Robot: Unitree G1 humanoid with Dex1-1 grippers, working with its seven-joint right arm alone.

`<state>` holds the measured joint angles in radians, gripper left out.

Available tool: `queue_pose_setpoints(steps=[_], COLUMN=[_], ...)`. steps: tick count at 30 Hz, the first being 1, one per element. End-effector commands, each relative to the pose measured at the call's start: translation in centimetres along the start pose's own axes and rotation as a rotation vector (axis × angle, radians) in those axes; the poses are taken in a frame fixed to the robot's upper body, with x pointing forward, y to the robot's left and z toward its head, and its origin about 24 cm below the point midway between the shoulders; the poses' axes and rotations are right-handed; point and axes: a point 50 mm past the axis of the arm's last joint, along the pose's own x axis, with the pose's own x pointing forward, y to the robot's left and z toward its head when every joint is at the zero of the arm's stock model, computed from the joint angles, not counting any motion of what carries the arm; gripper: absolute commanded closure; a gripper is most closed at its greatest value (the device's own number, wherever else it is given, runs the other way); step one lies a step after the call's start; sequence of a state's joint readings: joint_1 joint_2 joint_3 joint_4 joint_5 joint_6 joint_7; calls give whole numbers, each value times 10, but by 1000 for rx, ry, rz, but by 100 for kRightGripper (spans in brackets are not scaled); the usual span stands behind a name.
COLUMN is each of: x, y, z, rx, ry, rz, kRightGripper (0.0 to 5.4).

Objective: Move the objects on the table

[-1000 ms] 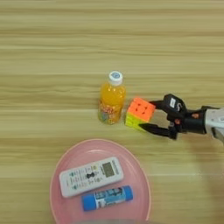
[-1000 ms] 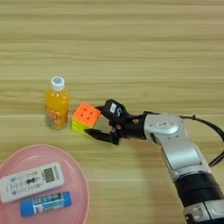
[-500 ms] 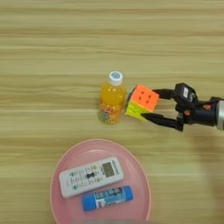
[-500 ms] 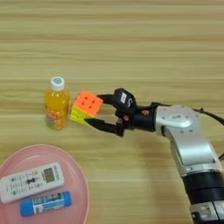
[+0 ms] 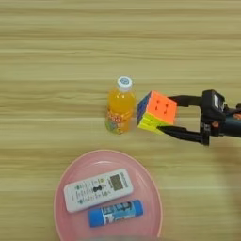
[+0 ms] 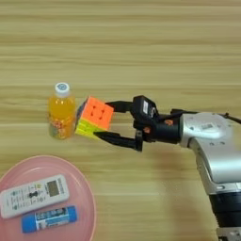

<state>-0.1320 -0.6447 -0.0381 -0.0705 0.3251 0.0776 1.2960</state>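
The right gripper (image 6: 104, 120) clamped the puzzle cube (image 6: 94, 116) between its two black fingers, tilted, just right of the juice bottle (image 6: 61, 112). Below the bottle sat the pink plate (image 5: 149, 188), holding the white remote (image 5: 98, 189) and the blue glue stick (image 5: 116, 212). Above the bottle the table (image 5: 70, 47) lay open. No label could be read.

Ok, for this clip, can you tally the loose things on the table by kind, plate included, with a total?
Juice bottle: 1
Puzzle cube, between the fingers of the right gripper: 1
Glue stick, on the plate: 1
Remote control, on the plate: 1
Pink plate: 1
Total: 5
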Motion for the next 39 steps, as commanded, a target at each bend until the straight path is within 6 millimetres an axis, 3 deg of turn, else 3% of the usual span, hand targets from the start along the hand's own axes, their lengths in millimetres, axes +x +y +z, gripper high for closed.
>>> queue_pose_setpoints(steps=[1,27,39], x=[-6,-20,-16], y=[-3,1,7], z=[23,-17,-35], rx=[-114,-111,-100], ry=[-6,221,283], rz=[15,-3,16], kRightGripper=[207,207,207])
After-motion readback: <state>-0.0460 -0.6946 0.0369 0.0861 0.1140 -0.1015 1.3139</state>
